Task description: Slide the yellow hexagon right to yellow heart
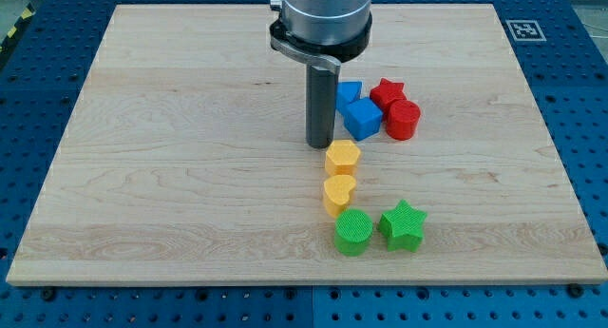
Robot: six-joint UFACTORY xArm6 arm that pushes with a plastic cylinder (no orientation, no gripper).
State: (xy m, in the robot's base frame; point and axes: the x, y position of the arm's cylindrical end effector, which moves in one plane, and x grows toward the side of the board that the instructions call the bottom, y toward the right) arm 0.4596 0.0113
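The yellow hexagon (342,159) lies on the wooden board just above the yellow heart (338,194), the two almost touching. My tip (319,144) stands just above and slightly left of the hexagon, close to its upper-left edge. The dark rod rises from there to the grey arm body at the view's top.
A green cylinder (353,233) and a green star (403,225) lie below the heart. A blue cube (362,118), a second blue block (349,93), a red star (387,92) and a red cylinder (403,120) cluster right of the rod. The board (171,157) sits on a blue perforated table.
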